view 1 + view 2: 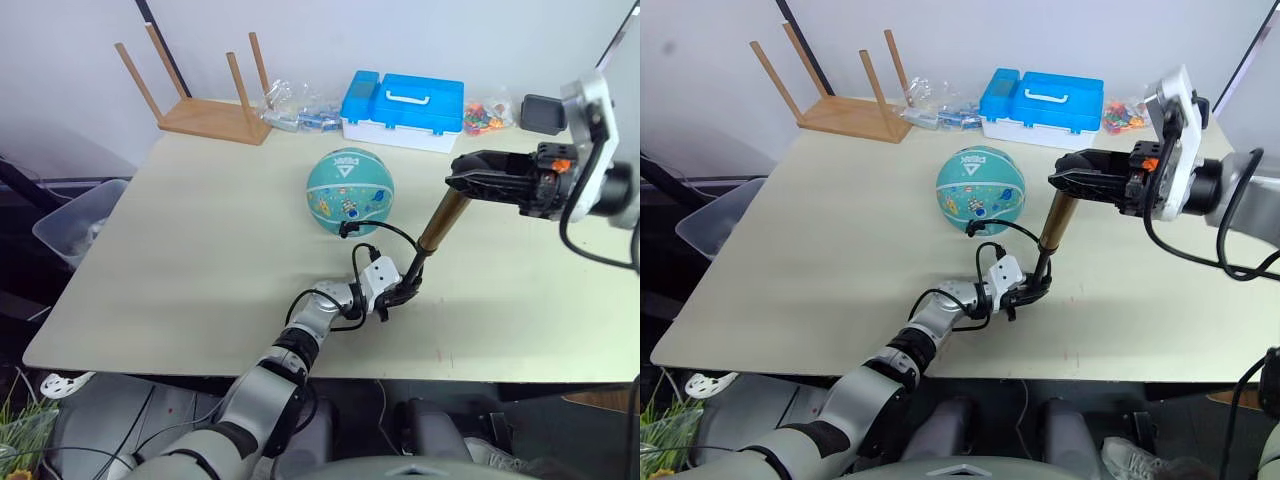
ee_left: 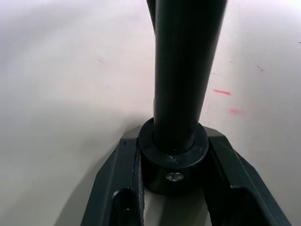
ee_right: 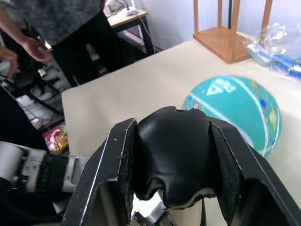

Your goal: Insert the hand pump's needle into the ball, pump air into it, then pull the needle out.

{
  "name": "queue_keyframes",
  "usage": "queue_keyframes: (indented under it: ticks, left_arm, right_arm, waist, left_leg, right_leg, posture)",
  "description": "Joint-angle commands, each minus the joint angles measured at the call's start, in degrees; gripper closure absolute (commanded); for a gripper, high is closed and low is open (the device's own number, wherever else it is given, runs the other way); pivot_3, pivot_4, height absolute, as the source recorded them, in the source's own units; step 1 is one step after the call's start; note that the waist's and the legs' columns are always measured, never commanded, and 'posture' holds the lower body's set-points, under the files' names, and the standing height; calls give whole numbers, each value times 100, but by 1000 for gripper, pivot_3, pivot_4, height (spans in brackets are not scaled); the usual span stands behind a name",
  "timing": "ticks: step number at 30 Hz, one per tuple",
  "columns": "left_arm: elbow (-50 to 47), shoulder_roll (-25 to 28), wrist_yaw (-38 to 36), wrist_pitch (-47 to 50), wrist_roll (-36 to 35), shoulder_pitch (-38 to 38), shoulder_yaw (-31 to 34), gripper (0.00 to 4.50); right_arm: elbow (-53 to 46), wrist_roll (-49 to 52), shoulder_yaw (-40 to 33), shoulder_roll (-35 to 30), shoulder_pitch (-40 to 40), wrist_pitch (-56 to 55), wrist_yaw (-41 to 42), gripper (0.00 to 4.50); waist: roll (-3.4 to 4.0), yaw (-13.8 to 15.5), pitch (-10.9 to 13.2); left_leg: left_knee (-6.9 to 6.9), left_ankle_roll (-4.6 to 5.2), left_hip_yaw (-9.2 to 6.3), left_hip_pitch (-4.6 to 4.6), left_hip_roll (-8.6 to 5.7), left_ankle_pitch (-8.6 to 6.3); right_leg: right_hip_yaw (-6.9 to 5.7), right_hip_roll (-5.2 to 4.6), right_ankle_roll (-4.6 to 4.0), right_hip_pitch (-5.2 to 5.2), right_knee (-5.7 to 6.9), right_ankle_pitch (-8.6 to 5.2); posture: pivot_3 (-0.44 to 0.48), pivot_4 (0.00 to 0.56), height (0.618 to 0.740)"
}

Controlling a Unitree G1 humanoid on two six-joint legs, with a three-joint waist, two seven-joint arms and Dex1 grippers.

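Hand pump (image 1: 441,221) stands tilted on the matte beige table (image 1: 200,250) near the ball (image 1: 350,190): left gripper (image 1: 392,297) clamps its round black base, right gripper (image 1: 462,180) pinches the bulbous black handle above the gold-bronze barrel. Thin black hose (image 1: 385,232) loops toward the glossy teal ball. Blue plastic case (image 1: 405,105) and upturned wooden stool (image 1: 205,90) sit along the far edge.

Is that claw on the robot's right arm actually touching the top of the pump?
Touching. In the right wrist view the right gripper has a finger pressed against each side of the black handle of the hand pump, no gap showing.
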Motion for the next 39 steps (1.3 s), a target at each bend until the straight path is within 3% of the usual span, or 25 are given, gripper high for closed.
queue_keyframes:
  ticks: [1, 10, 13, 16, 22, 26, 34, 39]
  left_arm:
    - [323, -4, -17, 365, 58, 362, -44, 3410]
    - [294, -31, 44, 381, 85, 364, -34, 3410]
    - [320, -15, 59, 382, 85, 339, -14, 3410]
    - [368, 0, 78, 381, 89, 311, 8, 3410]
    - [439, 3, 53, 358, 91, 265, 11, 3410]
    - [514, -4, 33, 347, 94, 189, 18, 3410]
    - [568, -17, 9, 311, 102, 172, 0, 3410]
    - [503, -33, 4, 289, 107, 241, -24, 3410]
  right_arm:
    - [274, -1083, 1063, 142, 580, -289, 106, 2904]
    - [1703, -2807, 2433, 990, 1285, -1502, 302, 2904]
    - [1444, -2610, 1996, 1003, 1161, -1431, 319, 2904]
    - [715, -1965, 1094, 837, 785, -1067, 185, 2904]
    - [-247, -378, -241, 424, -84, 331, -289, 2904]
    - [-283, 581, -778, 147, -953, 1113, -777, 2904]
    - [-116, 1320, -797, -274, -1777, 2032, -1501, 2904]
    - [-320, 585, -143, 17, -587, 1540, -1412, 2904]
  waist:
    - [6, -20, -18]
    - [-15, -29, -127]
    - [-21, -29, -134]
    - [-19, -11, -112]
    - [58, 81, -24]
    - [51, 135, 22]
    - [40, 138, 60]
    - [15, 134, 43]
  left_leg:
    - [2, 0, -1, 1, 0, 0]
    - [-10, 0, 3, 33, 19, 0]
    - [-24, -1, 8, 72, 21, -1]
    - [-25, -1, 2, 73, 25, -1]
    - [-1, -3, -6, -22, 4, 1]
    - [-1, -2, -10, -31, -14, 1]
    - [4, -1, -11, -49, -20, 1]
    - [4, 0, -4, -45, -20, 1]
  right_leg:
    - [2, 0, 3, 0, 0, 0]
    - [7, 24, -2, 15, 1, -3]
    - [16, 24, -8, 40, -1, -7]
    - [12, 27, -10, 40, 0, -9]
    - [3, 6, -30, -27, 2, 11]
    - [0, -13, -28, -29, -2, 11]
    - [-4, -22, -23, -45, -1, 14]
    - [-5, -21, -21, -40, 0, 13]
  posture:
    - [0, 150, 740]
    - [0, 150, 740]
    - [0, 150, 740]
    - [0, 150, 740]
    - [0, 150, 740]
    - [0, 150, 740]
    - [0, 150, 740]
    - [0, 150, 740]
